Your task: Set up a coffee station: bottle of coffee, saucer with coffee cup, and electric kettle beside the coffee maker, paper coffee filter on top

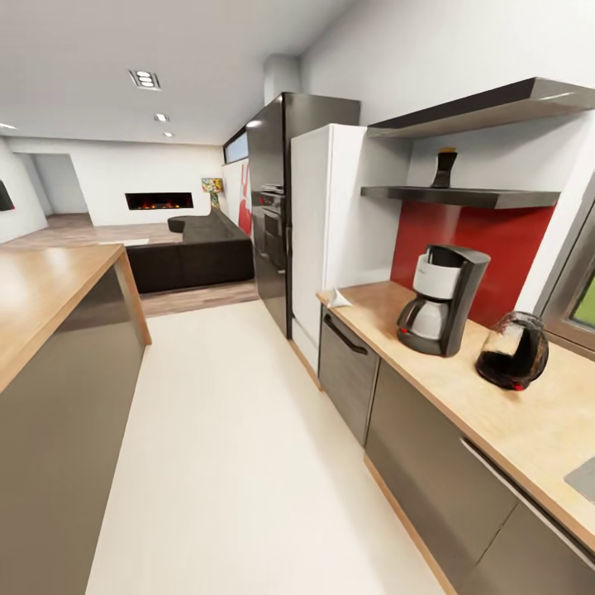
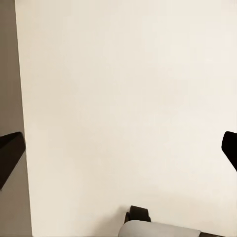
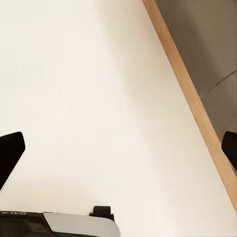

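The coffee maker (image 1: 439, 299), black with silver band, stands on tan wood-look kitchen countertop (image 1: 463, 380); both tools spread wide, empty.

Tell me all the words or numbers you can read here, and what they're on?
"GALA": the start of pale lettering on the robot's dark body in the right wrist view; the rest is cut off.
The bottle of coffee on the kitchen shelf: too small to read.
The coffee maker and electric kettle: no readable text.
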Controlling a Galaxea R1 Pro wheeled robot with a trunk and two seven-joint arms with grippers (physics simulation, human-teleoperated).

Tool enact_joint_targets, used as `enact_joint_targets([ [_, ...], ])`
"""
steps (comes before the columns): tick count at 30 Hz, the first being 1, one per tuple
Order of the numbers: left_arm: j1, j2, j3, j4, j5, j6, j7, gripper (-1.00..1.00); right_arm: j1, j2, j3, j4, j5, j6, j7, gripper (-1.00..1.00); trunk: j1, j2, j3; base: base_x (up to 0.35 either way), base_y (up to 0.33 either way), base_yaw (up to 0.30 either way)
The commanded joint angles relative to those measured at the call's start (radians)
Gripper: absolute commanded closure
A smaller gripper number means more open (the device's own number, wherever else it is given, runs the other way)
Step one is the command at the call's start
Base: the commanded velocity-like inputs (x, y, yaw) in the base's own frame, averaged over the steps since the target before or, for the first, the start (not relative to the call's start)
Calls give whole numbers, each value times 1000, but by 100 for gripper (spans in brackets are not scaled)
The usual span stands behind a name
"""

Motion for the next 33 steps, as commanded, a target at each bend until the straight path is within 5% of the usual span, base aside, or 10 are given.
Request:
enact_joint_targets([
  [1,-1,0,0,1,6,-3,0,-100,-1,0,0,0,5,-3,0,-100,1,-2,-2,324,72,4],
  [33,-1,0,0,1,6,-3,0,-100,-1,-2,-1,-1,6,-3,0,-100,1,-2,-2,324,75,0],
])
